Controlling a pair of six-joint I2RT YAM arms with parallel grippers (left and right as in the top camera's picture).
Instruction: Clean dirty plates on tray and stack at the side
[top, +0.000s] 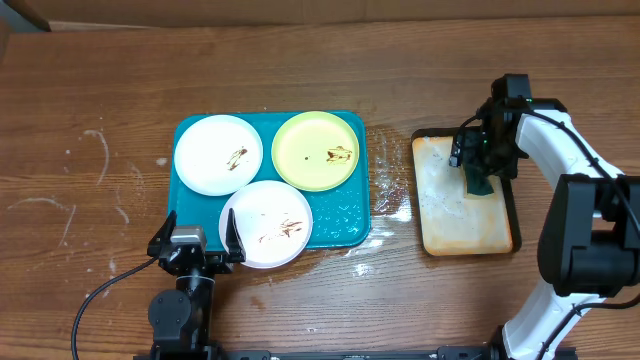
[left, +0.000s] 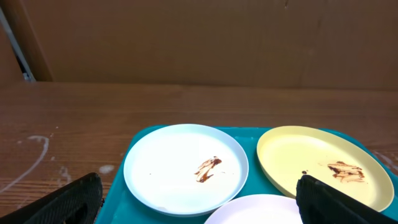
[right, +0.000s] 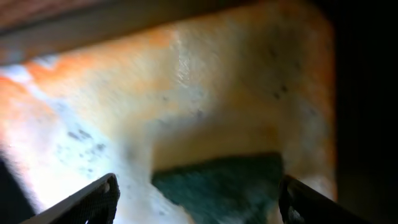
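Note:
The teal tray holds three smeared plates: a white plate at the back left, a yellow-green plate at the back right, and a white plate at the front. My left gripper is open at the tray's front left edge; its view shows the back white plate, the yellow-green plate and the front plate's rim. My right gripper is open above a dark green sponge on the beige tray.
The black-rimmed beige stained tray lies to the right of the teal tray, with wet patches on the wooden table between them. White scuff marks show on the table at the left.

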